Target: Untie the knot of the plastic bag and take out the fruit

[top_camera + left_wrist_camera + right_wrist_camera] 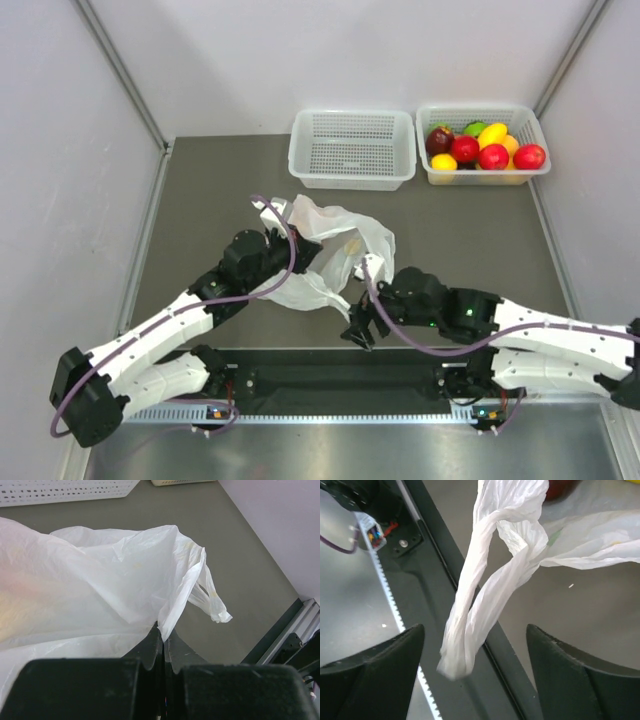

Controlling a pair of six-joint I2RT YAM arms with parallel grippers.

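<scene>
Pinching thin crinkly white film, left gripper (pixel 162 645) is clamped tight on the plastic bag (pixel 335 255), table centre. Right gripper (pixel 472 635) at bag's 5 o'clock: jaws wide apart, one twisted ropey handle (pixel 487 595) hanging between. One dark red fruit (pixel 561 487) beside the film. Two perforated white baskets: 12 o'clock basket (pixel 350 178), 1 o'clock basket (pixel 485 180) with glossy fruit heap (pixel 485 148).

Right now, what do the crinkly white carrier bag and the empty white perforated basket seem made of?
Crinkly white carrier bag: thin plastic film, semi-translucent, faintly glossy; it creases and twists ropelike. Empty white perforated basket: probably rigid moulded plastic, slightly translucent; even grid of holes.
</scene>
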